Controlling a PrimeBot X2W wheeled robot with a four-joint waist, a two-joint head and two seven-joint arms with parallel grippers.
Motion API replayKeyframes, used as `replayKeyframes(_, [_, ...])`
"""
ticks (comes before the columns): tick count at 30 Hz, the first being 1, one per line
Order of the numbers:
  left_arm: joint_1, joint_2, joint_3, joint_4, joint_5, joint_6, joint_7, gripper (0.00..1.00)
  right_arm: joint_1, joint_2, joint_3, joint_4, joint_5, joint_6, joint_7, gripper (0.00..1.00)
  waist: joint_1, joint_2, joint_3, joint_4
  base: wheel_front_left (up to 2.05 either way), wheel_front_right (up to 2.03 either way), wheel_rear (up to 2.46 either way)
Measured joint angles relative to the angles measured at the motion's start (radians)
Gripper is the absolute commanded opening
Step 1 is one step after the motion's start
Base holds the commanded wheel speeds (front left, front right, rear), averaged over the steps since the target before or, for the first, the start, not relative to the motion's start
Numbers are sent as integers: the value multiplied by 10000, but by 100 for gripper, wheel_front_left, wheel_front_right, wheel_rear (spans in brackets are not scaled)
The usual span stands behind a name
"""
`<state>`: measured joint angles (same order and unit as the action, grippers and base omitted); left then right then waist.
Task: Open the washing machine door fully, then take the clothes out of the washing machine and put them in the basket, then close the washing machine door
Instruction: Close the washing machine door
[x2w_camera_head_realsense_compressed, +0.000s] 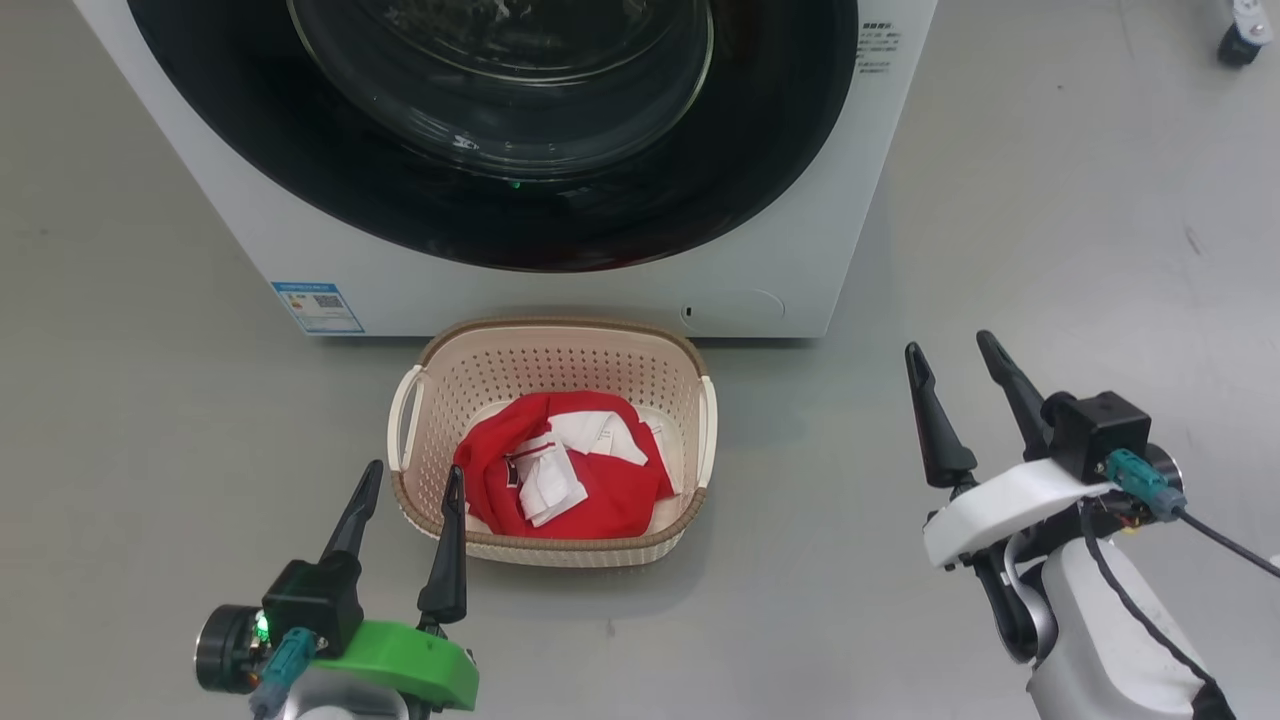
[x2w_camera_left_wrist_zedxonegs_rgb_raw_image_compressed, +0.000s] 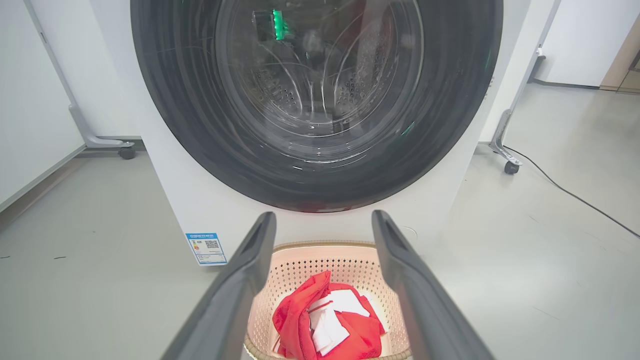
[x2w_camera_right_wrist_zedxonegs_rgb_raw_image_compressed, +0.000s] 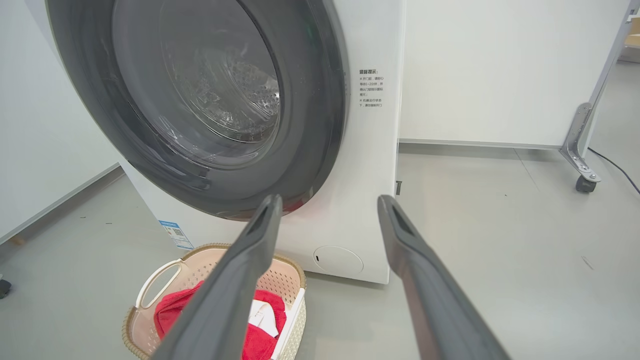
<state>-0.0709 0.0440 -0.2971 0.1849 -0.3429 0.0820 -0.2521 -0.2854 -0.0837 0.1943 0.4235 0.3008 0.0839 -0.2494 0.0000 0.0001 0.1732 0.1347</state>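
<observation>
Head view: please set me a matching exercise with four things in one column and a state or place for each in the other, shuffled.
Things:
1. washing machine door
2. clothes
3. basket
4. right gripper

States or places:
a. standing on the floor, just before the washing machine
b. open, holding nothing
c. shut flush against the front
d. red and white, heaped inside the basket

Pairs: 1-c, 2-d, 3-a, 4-b
</observation>
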Motion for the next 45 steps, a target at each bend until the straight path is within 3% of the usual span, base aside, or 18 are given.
replayKeyframes(19, [948,173,-29,115,0,8,8,100,2452,238,67,-1632,-29,-351,0,100,0,0,-1300,-662,0,0,0])
replayKeyframes(45, [1155,272,-38,-274,15,56,222,100,3599,343,113,-2685,-42,-769,0,100,0,0,-1528,-710,0,0,0])
